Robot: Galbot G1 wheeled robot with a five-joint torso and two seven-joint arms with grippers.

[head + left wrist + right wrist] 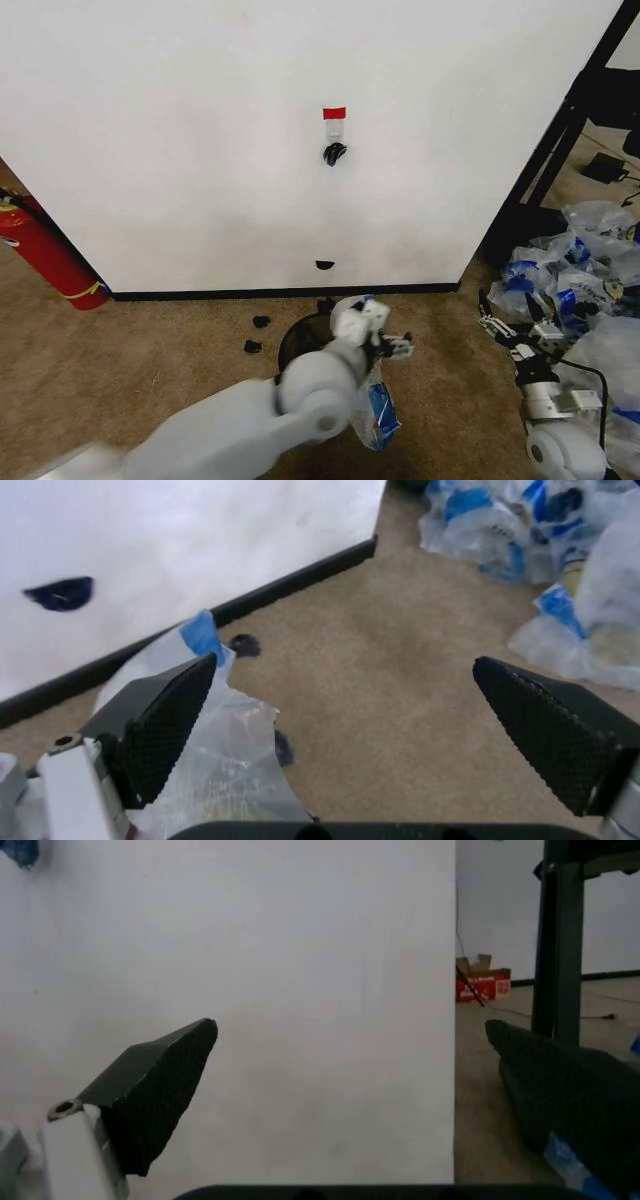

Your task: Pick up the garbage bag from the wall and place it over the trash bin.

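Note:
The wall (200, 150) carries a red tape strip (334, 112) with a small hook (334, 152) under it, holding a dark scrap. My left arm reaches across from the lower left, and its gripper (396, 347) is open above the carpet. The garbage bag (376, 412), translucent with blue print, hangs beneath that wrist. In the left wrist view the garbage bag (215, 742) drapes against one finger (165, 720), while the left gripper (343, 662) has only carpet between its fingers. The dark trash bin (300, 338) stands partly hidden behind the arm. My right gripper (510, 322) is open at the lower right, and in the right wrist view the right gripper (350, 1026) faces the wall.
A red fire extinguisher (45, 255) leans at the left by the baseboard. A heap of clear-and-blue plastic bags (585, 270) lies at the right, beside a black frame (560, 130). Small black scraps (261, 322) dot the carpet near the bin.

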